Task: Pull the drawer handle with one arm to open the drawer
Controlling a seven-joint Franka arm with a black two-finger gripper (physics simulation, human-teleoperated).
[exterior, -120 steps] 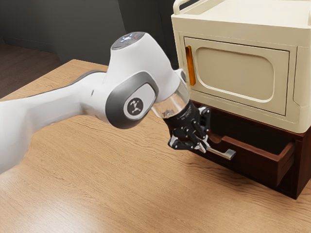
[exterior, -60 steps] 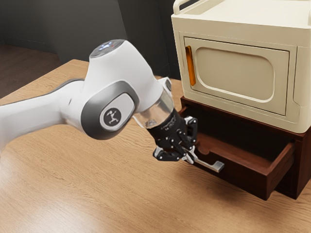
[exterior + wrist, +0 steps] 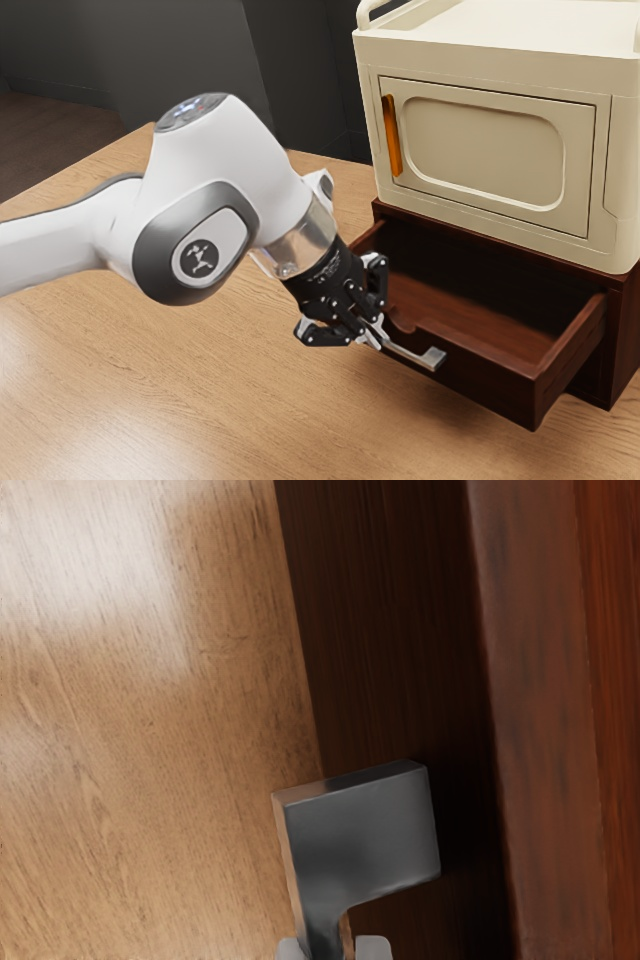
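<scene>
My gripper (image 3: 368, 338) is at the front of the dark brown drawer (image 3: 480, 378), shut on the metal handle (image 3: 425, 357), whose free end sticks out past the fingers. The drawer stands well out of its cabinet, and its inside can be seen. In the wrist view the grey handle (image 3: 365, 835) runs in between the two fingertips of the gripper (image 3: 335, 950), beside the drawer's front (image 3: 400, 630).
A cream cabinet (image 3: 485, 150) with an orange door handle (image 3: 392, 136) sits on top of the drawer unit (image 3: 622, 340). The wooden table (image 3: 200, 400) extends below and in front of the drawer.
My hand has moved toward the exterior view's lower left, still holding the handle. The drawer has slid farther out with it, showing more of its inside.
</scene>
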